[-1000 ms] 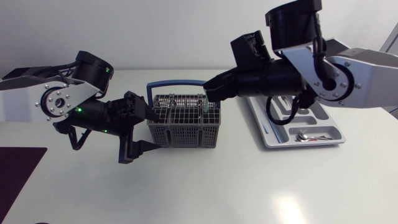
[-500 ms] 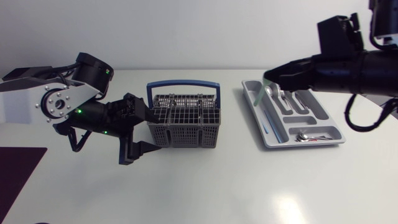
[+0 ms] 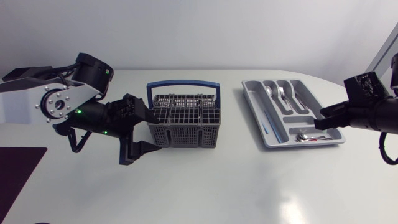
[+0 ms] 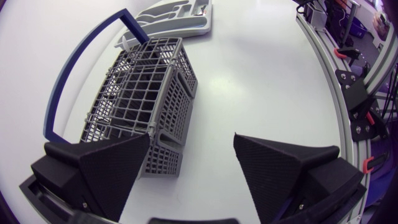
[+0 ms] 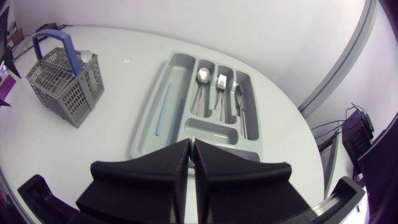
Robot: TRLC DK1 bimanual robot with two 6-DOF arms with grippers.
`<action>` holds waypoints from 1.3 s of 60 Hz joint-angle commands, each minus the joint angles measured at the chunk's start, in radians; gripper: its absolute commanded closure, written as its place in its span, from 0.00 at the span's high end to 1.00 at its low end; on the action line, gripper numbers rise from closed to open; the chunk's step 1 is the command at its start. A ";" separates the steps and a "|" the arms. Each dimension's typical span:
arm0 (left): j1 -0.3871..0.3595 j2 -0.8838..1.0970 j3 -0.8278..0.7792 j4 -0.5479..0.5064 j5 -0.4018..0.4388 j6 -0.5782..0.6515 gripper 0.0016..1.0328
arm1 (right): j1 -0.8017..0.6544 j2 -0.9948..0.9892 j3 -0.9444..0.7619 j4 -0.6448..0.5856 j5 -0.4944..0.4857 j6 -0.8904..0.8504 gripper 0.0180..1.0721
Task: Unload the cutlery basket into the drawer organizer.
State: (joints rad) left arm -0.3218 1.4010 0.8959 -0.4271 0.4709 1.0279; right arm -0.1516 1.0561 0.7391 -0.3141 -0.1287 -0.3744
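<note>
The grey wire cutlery basket (image 3: pixel 185 121) with a blue handle stands mid-table. My left gripper (image 3: pixel 148 132) is open at its left end, one finger against the basket's near corner (image 4: pixel 155 134), the other out over bare table. The grey drawer organizer (image 3: pixel 273 134) lies to the right; it holds a spoon (image 5: pixel 202 76), a fork (image 5: pixel 221 84), knives (image 5: pixel 242 112) and a thin blue stick (image 5: pixel 160 115) in the long compartment. My right gripper (image 3: pixel 317 124) is shut on a thin light green piece, just right of the organizer. In the right wrist view the right gripper (image 5: pixel 190 146) hangs above the organizer's near end.
A dark mat (image 3: pixel 15 171) lies at the table's front left corner. Small cutlery sits in the organizer's short end compartment (image 3: pixel 308 135). The table's rounded edge (image 5: pixel 292 162) runs close behind the organizer.
My right arm carried a light green piece from the basket to the organizer, then moved on right with the piece still in its gripper. The left arm and basket stayed still.
</note>
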 commanded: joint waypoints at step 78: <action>0.003 -0.112 -0.095 -0.018 -0.041 -0.058 0.95 | 0.053 0.277 -0.121 0.388 0.209 -0.205 0.82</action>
State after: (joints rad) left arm -0.3298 1.3094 0.8291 -0.4316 0.4358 0.9894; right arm -0.1169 1.4025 0.6262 0.1074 0.0731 -0.5705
